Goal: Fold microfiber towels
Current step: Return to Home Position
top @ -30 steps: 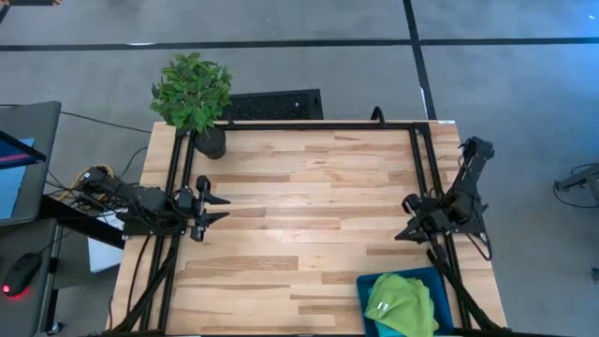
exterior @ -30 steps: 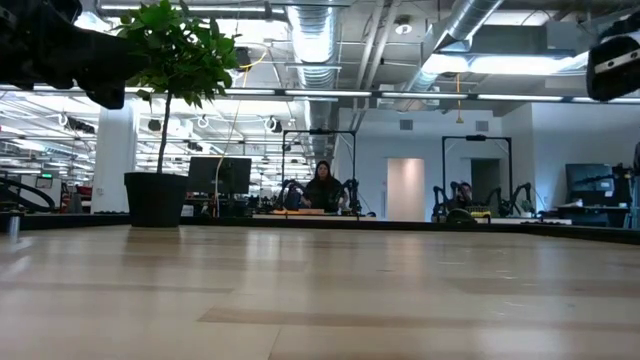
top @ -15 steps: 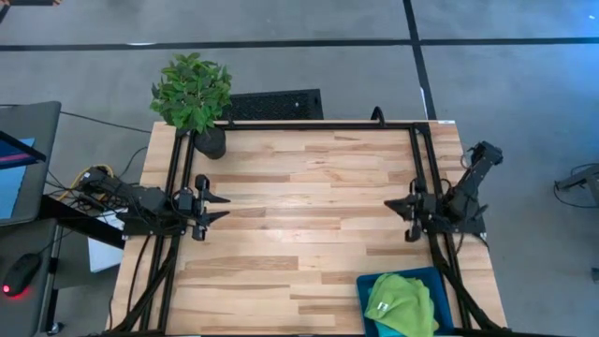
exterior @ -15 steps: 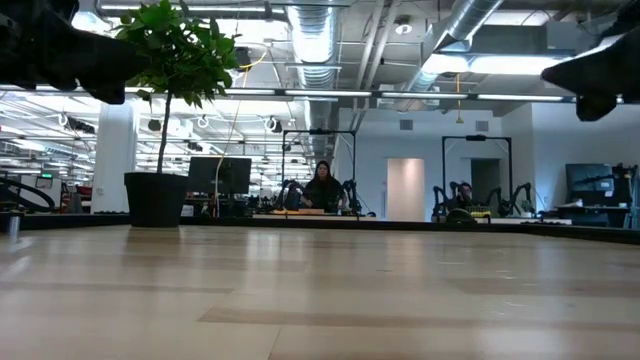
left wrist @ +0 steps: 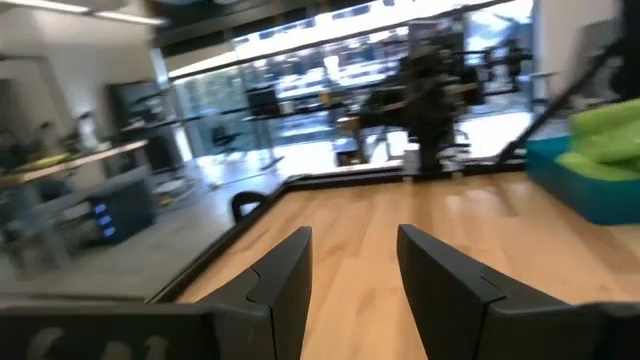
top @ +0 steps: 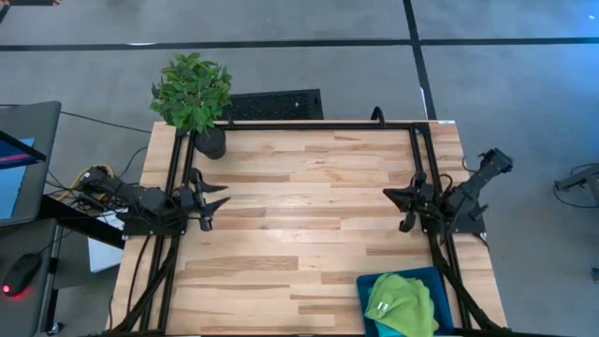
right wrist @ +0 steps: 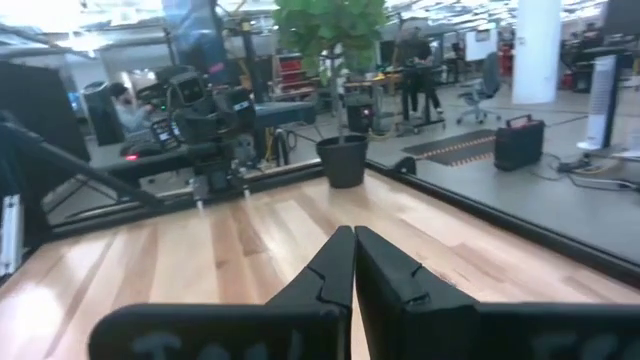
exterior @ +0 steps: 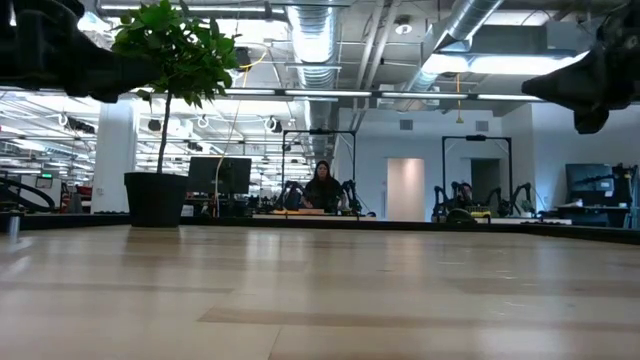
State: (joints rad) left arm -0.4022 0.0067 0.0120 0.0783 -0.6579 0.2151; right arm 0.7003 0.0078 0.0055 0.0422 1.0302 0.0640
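A lime green towel (top: 402, 304) lies crumpled in a heap in a blue bin (top: 367, 285) at the table's near right corner. It also shows in the left wrist view (left wrist: 610, 135). A teal towel is also in the bin, partly under the green one. My left gripper (top: 213, 202) hovers open and empty over the table's left side, pointing toward the right; its fingers stand apart in its wrist view (left wrist: 355, 268). My right gripper (top: 395, 208) hovers over the right side, pointing toward the left; its fingers are shut and empty in its wrist view (right wrist: 353, 255).
A potted plant (top: 194, 98) stands at the far left corner. Black frame rails (top: 318, 124) run along the far, left and right edges. The bare wooden tabletop (top: 309, 215) lies between the two grippers. A person sits at a desk far back in the room (exterior: 323, 188).
My right gripper has swung from the near right, by the bin, toward the far edge and turned to point level toward the table's left. My left gripper has moved slightly toward the far edge and turned a little.
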